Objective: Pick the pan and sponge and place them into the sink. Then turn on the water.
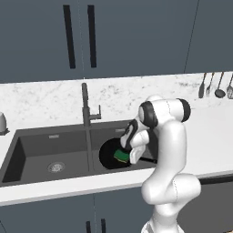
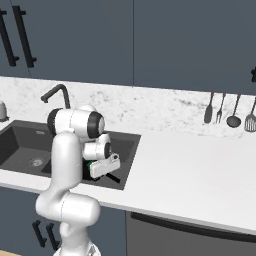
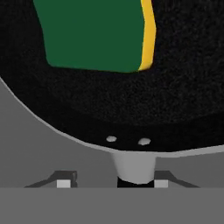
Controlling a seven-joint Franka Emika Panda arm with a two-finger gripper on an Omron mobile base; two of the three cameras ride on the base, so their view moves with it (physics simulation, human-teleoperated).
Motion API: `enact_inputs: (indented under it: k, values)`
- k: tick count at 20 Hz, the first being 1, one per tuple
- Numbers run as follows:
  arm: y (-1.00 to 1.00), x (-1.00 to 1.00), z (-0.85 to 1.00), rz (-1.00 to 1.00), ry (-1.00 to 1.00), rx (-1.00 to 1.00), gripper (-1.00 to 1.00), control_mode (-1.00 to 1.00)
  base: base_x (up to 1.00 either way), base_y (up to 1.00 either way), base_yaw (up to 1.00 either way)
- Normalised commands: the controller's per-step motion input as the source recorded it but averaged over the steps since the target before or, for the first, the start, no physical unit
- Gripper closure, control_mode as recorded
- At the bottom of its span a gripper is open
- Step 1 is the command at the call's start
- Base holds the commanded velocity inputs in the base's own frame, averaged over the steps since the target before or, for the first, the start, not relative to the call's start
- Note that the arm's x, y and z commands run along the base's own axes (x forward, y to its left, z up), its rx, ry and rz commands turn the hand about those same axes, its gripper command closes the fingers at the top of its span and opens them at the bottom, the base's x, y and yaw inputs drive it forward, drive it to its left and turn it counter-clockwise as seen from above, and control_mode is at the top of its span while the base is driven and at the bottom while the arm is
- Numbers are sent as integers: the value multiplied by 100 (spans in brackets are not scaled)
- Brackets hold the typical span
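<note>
While sponge (image 3: 94,37) lies in pan (image 3: 183,87) (right basin), gripper (image 1: 129,157) just above, jaws apparently parted, sink (image 1: 27,136) walls near.

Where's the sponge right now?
The sponge lies inside the pan, which sits in the sink's right basin, right of the faucet.

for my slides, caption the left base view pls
Gripper lowered over the handle of the pan in the sink's right basin.
</note>
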Motion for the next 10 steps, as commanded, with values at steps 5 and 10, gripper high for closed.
enact_inputs:
  k: [5, 10]
  values:
    - [25, 0, 6, 0, 8, 0, -100, -100, 0, 0, 0]
    - [2, -34, 64, 0, 1, 0, -100, -100, 0, 0, 0]
